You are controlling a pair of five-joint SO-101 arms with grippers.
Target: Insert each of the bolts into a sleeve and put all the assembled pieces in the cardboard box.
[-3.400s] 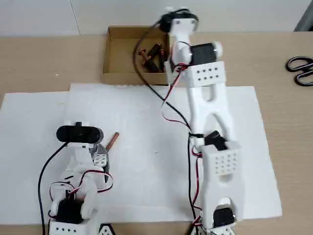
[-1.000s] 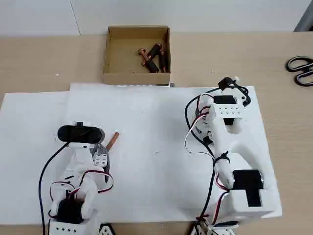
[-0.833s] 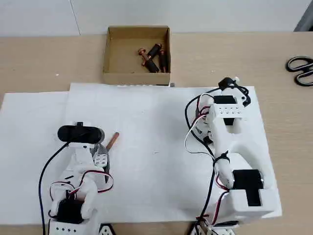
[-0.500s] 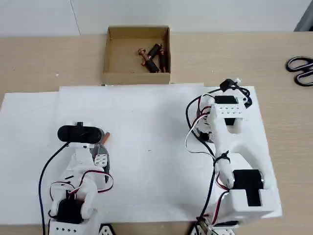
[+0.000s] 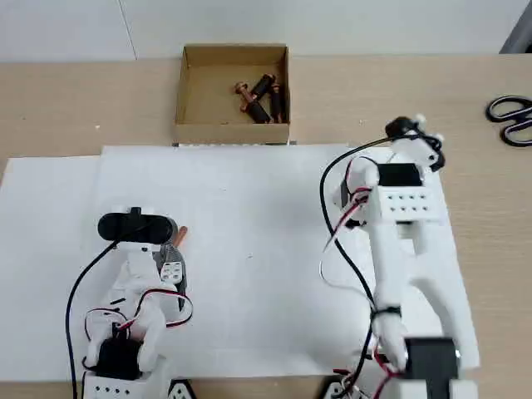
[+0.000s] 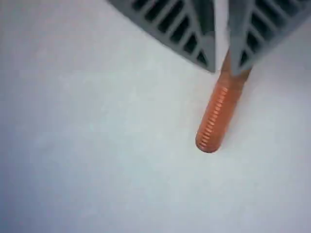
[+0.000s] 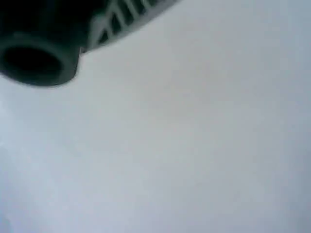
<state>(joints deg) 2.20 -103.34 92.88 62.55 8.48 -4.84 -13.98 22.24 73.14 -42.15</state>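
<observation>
My left gripper is above a copper bolt, whose threaded end sticks out on the white paper. From above, the bolt's tip pokes out beside the left arm, low on the left. A black sleeve with its open end showing sits in my right gripper, against a ribbed grey finger. The right arm stands over the paper's right edge and hides its gripper from above. The cardboard box at the back holds assembled pieces.
Overlapping sheets of white paper cover most of the wooden table. Black scissors lie at the far right edge. Red and black cables hang off both arms.
The right arm came back from the box to the paper's right side, then stretched a little toward the back. The bolt and the upper paper sheet slid left, closer under the left arm.
</observation>
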